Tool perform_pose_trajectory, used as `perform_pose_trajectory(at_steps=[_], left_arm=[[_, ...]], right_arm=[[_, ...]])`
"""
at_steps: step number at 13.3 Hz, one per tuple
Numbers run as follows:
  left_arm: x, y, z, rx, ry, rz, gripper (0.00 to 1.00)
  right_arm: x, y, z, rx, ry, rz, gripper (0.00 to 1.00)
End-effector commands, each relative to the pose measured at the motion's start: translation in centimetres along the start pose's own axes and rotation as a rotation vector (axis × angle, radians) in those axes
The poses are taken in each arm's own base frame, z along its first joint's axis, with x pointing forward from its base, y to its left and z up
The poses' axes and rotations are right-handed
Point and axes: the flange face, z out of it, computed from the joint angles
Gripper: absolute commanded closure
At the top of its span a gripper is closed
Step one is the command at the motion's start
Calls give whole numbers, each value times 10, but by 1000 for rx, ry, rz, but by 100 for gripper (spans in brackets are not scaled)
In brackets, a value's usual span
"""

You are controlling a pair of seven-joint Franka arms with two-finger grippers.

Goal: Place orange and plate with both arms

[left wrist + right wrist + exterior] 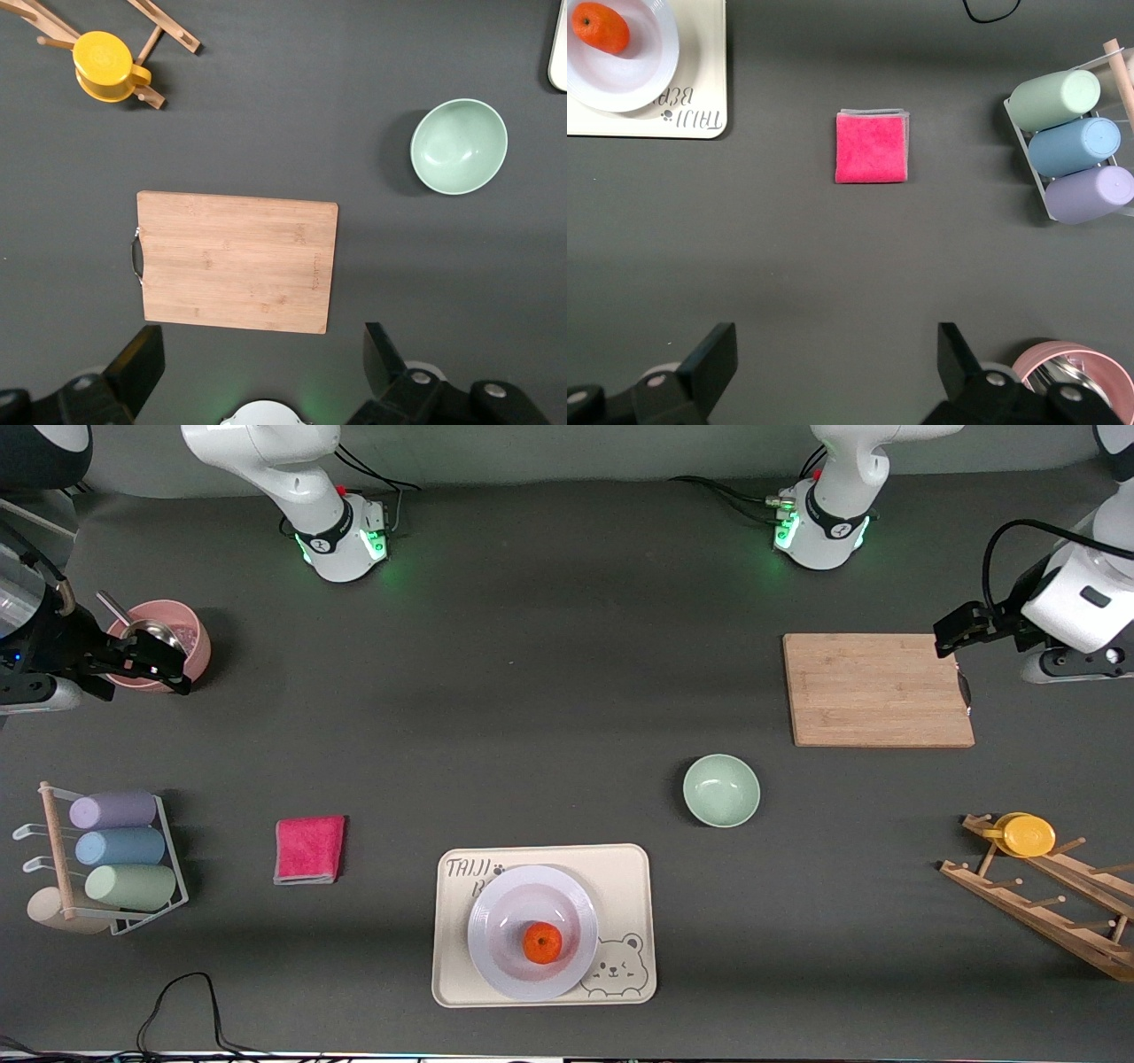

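Observation:
The orange (541, 942) lies in the white plate (523, 893), which rests on a cream bear tray (625, 872) near the front camera. The right wrist view catches the orange (601, 27) and plate (647, 66) at its corner. My left gripper (950, 638) hangs open and empty over the end of the wooden cutting board (873, 689), at the left arm's end of the table; its own view shows wide-apart fingers (263, 359). My right gripper (166, 669) hovers open and empty over a pink bowl (190, 633) at the right arm's end, its fingers (833, 359) spread.
A mint-green bowl (721, 790) sits between board and tray. A pink cloth (309, 849) lies beside the tray toward the right arm's end. A rack of pastel cups (120, 850) stands there too. A wooden rack with a yellow mug (1028, 835) stands at the left arm's end.

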Motion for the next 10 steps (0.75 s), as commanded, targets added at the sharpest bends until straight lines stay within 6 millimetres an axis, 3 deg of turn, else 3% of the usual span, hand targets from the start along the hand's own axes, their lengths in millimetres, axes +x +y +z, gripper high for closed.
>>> perform_pose_trajectory(at_steps=[1, 5, 7, 10], left_arm=[[2, 3, -7, -10, 1, 4, 0], [1, 0, -5, -8, -11, -6, 0], [1, -2, -5, -7, -13, -9, 0], [0, -3, -5, -6, -25, -12, 0]], right_arm=[[10, 5, -2, -20, 3, 28, 0], [16, 15, 5, -15, -11, 53, 0], [24, 21, 10, 2, -5, 159, 0], [33, 15, 11, -4, 4, 193, 0]])
